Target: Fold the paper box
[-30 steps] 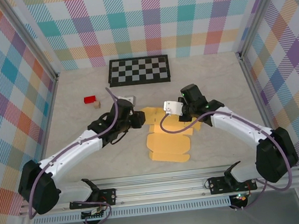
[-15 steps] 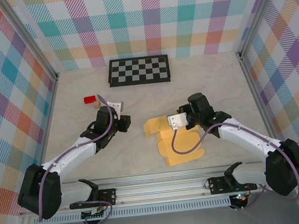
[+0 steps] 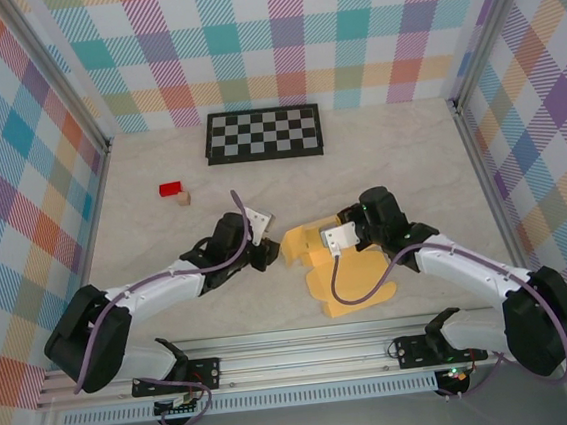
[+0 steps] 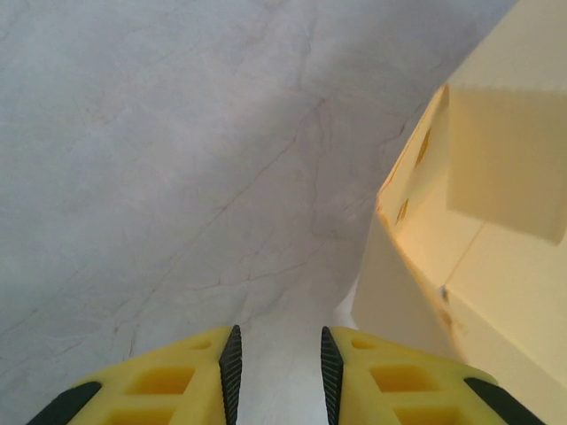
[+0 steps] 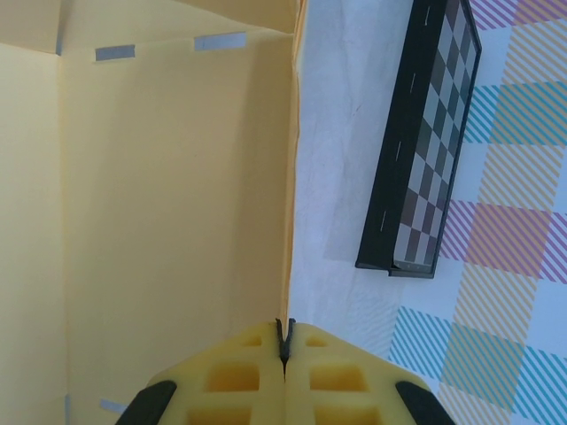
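Right tool [image 5: 285,341] pinching paper box [image 5: 168,221] edge; left tool [image 4: 279,367] parted, alongside.

The yellow-orange paper box [image 3: 356,288] lies partly folded on the table [image 3: 410,170], its far flaps raised

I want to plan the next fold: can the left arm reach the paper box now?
Probably yes. Its jaws stand slightly open and empty, close beside the paper box, and nothing lies between them. The right jaws pinch a different edge, out of the way.
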